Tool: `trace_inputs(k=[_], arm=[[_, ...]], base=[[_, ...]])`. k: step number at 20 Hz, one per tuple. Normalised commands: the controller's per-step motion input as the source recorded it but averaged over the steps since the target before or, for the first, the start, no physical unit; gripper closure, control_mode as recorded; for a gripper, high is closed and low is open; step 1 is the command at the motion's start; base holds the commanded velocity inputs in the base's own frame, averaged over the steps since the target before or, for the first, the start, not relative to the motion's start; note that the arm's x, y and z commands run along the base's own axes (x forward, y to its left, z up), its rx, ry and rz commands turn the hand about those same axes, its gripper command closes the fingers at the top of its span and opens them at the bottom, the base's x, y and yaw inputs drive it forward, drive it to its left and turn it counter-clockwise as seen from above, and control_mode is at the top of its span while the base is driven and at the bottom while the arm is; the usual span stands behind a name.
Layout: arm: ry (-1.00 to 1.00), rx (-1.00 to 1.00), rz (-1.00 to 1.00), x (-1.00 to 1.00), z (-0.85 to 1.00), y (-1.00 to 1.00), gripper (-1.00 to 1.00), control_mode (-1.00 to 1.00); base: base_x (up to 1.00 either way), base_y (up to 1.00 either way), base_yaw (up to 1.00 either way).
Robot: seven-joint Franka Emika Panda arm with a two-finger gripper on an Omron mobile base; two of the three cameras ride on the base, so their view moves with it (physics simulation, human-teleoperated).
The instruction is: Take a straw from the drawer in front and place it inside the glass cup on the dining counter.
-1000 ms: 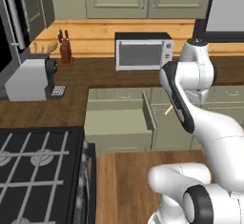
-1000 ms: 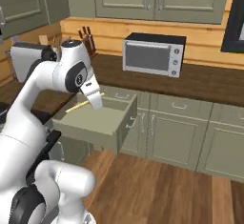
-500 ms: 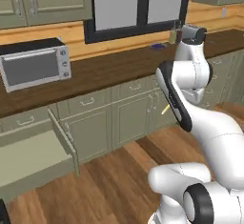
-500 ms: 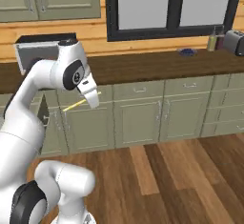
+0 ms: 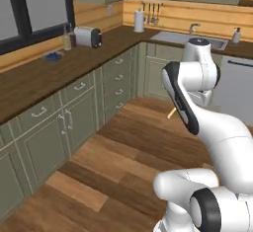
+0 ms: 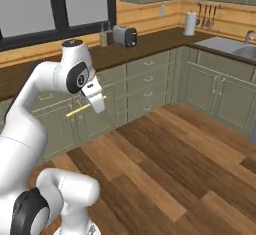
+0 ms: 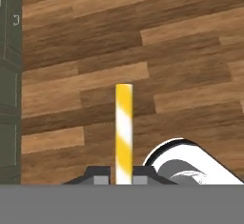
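My gripper (image 7: 124,180) is shut on the straw (image 7: 124,131), a thin stick striped yellow and white that sticks straight out between the fingertips over the wooden floor. From the right base view the straw (image 6: 82,109) lies nearly level under the hand, with the gripper (image 6: 96,103) held at chest height in front of the cabinets. In the left base view one end of the straw (image 5: 171,113) peeks out beside the forearm. The drawer, the glass cup and the dining counter are out of view.
A dark worktop (image 5: 39,75) on sage-green cabinets (image 6: 145,86) runs along the wall and round a corner. It carries a toaster (image 6: 125,35), a paper roll (image 6: 190,23) and a sink (image 6: 235,46). Open plank floor (image 6: 180,169) lies ahead.
The whole picture has swung: the base has turned, so the microwave and the open drawer have left the views and the corner with the sink has come in. The straw stays gripped.
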Motion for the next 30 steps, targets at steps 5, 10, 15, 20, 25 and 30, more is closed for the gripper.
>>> trace_inputs(k=[5,10,15,20,25,30], arm=[[0.0,0.0,0.0,0.0,0.0,0.0,1.0,1.0],[0.0,0.0,0.0,0.0,0.0,0.0,1.0,1.0],[0.0,0.0,0.0,0.0,0.0,0.0,1.0,1.0],[0.0,0.0,0.0,0.0,0.0,0.0,1.0,1.0],[0.0,0.0,0.0,0.0,0.0,0.0,1.0,1.0],[0.0,0.0,0.0,0.0,0.0,0.0,1.0,1.0]], base=[[0.0,-0.6,-0.78],[0.0,-0.6,-0.77],[0.02,-0.61,-0.74],[-0.01,-0.59,-0.68],[-0.18,-0.68,-0.51],[0.06,-0.88,-0.18]])
